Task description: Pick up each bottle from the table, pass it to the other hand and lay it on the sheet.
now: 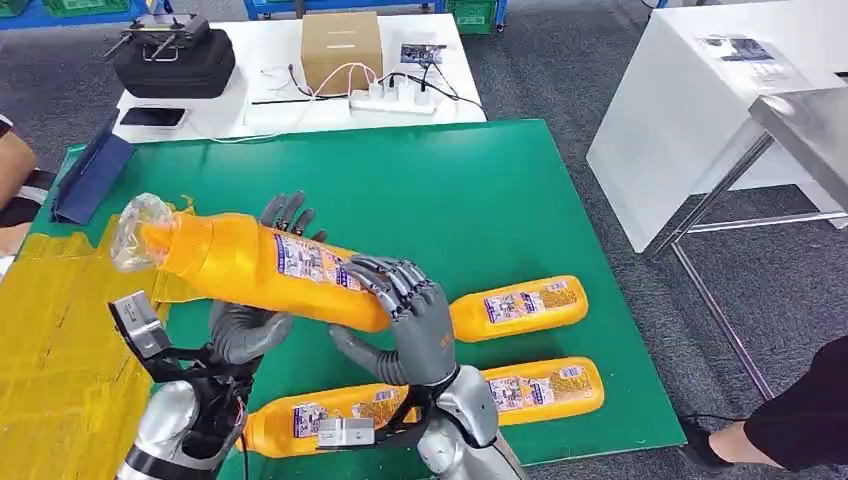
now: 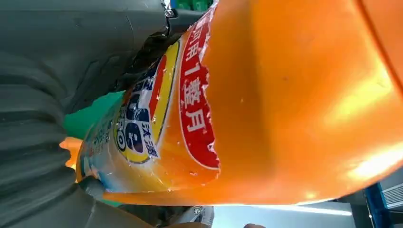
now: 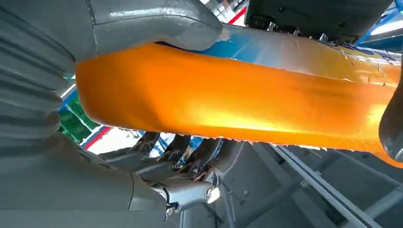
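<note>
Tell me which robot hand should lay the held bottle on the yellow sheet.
Left, probably. The left robot hand is open at the held bottle on the side nearest the yellow sheet. The right robot hand, gripping its other end, would have to reach across.

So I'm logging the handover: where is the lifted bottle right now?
In the head view, the lifted bottle is held above the green mat, left of centre, between the left hand and right hand.

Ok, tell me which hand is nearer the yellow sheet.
Left. The left hand is open at the raised bottle beside the yellow sheet; the right hand grips farther over the green mat.
</note>
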Motion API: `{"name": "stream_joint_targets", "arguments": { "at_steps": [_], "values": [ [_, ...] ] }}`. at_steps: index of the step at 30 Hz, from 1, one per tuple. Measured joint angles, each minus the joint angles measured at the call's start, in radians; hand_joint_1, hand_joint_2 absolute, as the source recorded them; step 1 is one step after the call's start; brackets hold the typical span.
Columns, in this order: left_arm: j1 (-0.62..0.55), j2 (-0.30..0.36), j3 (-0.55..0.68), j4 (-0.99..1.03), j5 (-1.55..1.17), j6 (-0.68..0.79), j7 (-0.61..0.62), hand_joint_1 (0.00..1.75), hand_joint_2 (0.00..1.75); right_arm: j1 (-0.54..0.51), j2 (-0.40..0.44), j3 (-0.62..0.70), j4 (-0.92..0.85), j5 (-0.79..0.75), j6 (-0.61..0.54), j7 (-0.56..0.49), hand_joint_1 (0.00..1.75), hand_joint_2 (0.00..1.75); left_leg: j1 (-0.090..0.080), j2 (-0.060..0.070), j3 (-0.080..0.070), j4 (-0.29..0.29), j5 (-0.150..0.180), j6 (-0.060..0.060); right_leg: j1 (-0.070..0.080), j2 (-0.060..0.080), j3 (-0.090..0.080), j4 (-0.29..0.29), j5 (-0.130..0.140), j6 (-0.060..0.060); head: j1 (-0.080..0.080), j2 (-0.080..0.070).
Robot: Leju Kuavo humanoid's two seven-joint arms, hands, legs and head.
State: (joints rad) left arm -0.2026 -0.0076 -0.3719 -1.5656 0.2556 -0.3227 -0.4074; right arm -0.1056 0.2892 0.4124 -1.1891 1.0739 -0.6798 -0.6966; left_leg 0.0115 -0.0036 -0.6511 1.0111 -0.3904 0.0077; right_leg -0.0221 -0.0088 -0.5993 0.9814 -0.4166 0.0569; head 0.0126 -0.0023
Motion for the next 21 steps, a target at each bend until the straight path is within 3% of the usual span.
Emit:
{"name": "stream_joint_targets", "arguments": {
  "at_steps": [21],
  "values": [
    [-0.001,0.006,-0.001,0.0,0.0,0.0,0.001,0.0,1.75,-0.002,-0.002,0.009,0.005,0.0,0.0,0.0,1.75,1.75,0.0,0.0,0.0,0.0,0.0,0.0,0.0,0.0,0.0,0.0,0.0,0.0,0.0,0.0]
  ]
}}
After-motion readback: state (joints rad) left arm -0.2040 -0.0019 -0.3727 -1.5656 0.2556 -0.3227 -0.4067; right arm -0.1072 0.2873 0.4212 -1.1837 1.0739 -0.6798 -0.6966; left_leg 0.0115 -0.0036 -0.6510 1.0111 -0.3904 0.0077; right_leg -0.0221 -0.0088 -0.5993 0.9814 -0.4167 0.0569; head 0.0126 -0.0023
